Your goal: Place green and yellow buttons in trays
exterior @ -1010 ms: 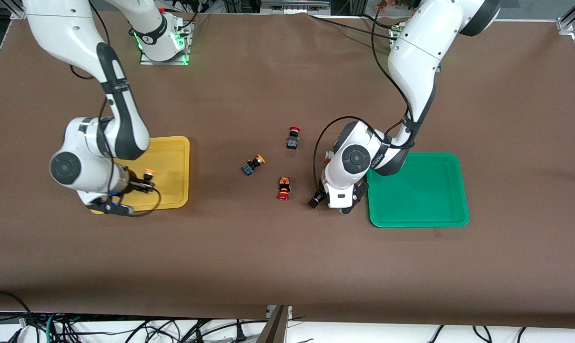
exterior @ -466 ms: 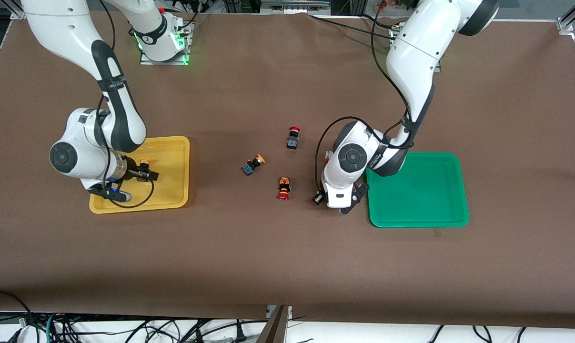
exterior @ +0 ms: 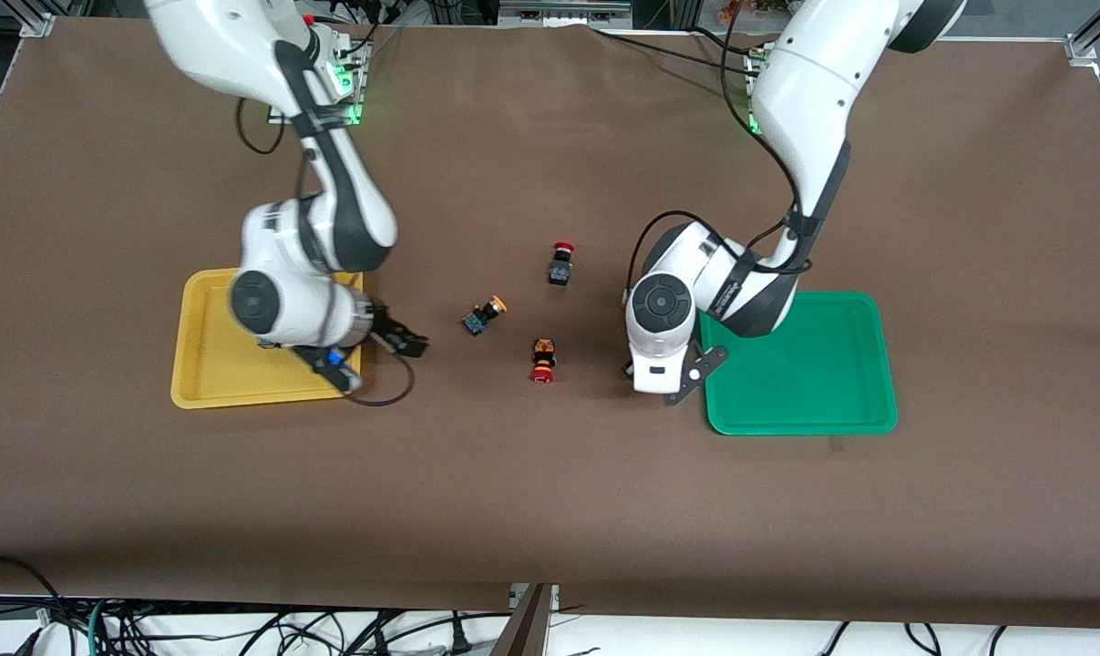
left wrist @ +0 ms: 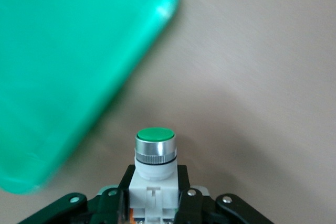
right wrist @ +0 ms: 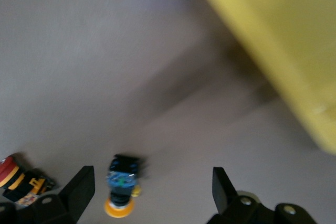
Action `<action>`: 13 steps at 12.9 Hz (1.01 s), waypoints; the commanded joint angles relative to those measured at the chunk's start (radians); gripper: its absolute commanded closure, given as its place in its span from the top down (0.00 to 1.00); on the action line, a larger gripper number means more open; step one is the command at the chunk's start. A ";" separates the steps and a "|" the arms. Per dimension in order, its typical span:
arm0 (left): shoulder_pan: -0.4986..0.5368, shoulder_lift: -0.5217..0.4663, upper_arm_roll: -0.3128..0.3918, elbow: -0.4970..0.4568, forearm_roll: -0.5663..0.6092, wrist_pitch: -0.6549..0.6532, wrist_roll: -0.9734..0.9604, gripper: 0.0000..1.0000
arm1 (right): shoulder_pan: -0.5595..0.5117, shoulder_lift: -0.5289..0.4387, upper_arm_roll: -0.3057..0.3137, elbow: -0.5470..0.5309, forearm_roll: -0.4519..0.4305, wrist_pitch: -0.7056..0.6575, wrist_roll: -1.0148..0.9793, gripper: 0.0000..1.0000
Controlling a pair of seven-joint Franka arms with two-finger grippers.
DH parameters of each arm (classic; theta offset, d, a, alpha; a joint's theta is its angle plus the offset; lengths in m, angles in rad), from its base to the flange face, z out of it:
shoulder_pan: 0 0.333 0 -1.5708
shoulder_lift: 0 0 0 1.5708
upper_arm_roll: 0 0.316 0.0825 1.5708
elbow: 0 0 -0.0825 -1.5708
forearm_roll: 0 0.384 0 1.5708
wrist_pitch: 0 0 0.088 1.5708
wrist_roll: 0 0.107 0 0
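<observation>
My right gripper [exterior: 407,342] is open and empty, low over the table beside the yellow tray [exterior: 205,369], between it and a yellow-capped button [exterior: 484,317] with a black-and-blue body that lies on its side. In the right wrist view that button [right wrist: 121,184] lies ahead of the open gripper [right wrist: 151,192], with the yellow tray [right wrist: 278,51] off to one side. My left gripper [left wrist: 153,205] is shut on a whitish button with a green cap [left wrist: 155,153], just off the corner of the green tray [left wrist: 63,77]. In the front view the left hand [exterior: 656,364] hides this button beside the green tray [exterior: 800,415].
Two red-capped buttons lie mid-table: one [exterior: 560,262] farther from the front camera, one [exterior: 542,361] nearer, which also shows in the right wrist view [right wrist: 16,179]. The right arm covers part of the yellow tray. I see nothing in the green tray.
My right gripper has let go of the yellow-capped button it held over the yellow tray and swung off the tray toward the table's middle. My left hand has turned slightly beside the green tray.
</observation>
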 commanded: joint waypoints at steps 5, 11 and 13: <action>0.235 -0.028 -0.015 -0.077 0.073 -0.045 0.475 0.30 | 0.129 0.097 -0.002 0.018 0.182 0.136 0.142 0.99; 0.229 -0.147 -0.041 -0.077 -0.185 -0.132 0.336 1.00 | 0.195 0.111 -0.005 -0.041 0.170 0.219 0.122 0.27; 0.172 -0.153 -0.073 -0.077 -0.208 -0.126 0.048 1.00 | 0.192 0.092 -0.043 -0.029 0.156 0.146 0.091 0.00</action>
